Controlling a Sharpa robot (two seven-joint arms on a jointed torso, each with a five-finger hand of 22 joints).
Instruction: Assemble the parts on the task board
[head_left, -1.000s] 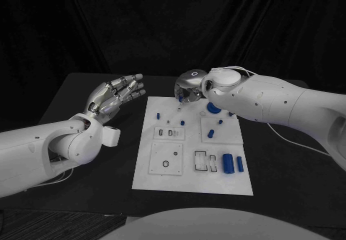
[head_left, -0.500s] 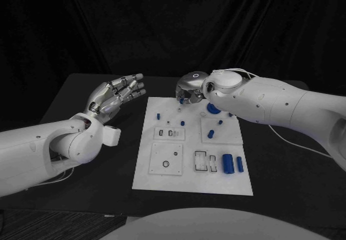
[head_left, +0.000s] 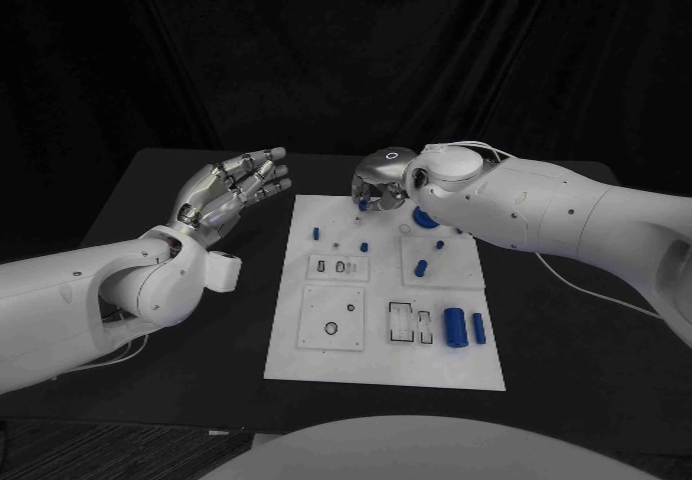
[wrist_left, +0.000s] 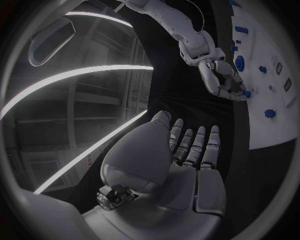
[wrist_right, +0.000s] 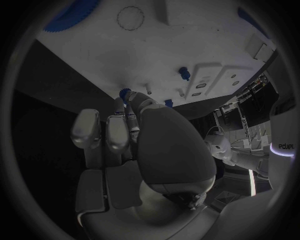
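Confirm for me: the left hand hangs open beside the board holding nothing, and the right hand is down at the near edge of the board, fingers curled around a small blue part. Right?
Not quite. The right hand is at the far edge of the task board, not the near edge; the head view shows it. The rest stands: it holds a small blue part, and the left hand hangs open beside the board, holding nothing.

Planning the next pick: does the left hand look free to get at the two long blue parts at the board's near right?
Probably yes. The left hand is raised, open and empty, beside the task board. The long blue parts lie uncovered, and the right hand works at the far edge, clear of them.
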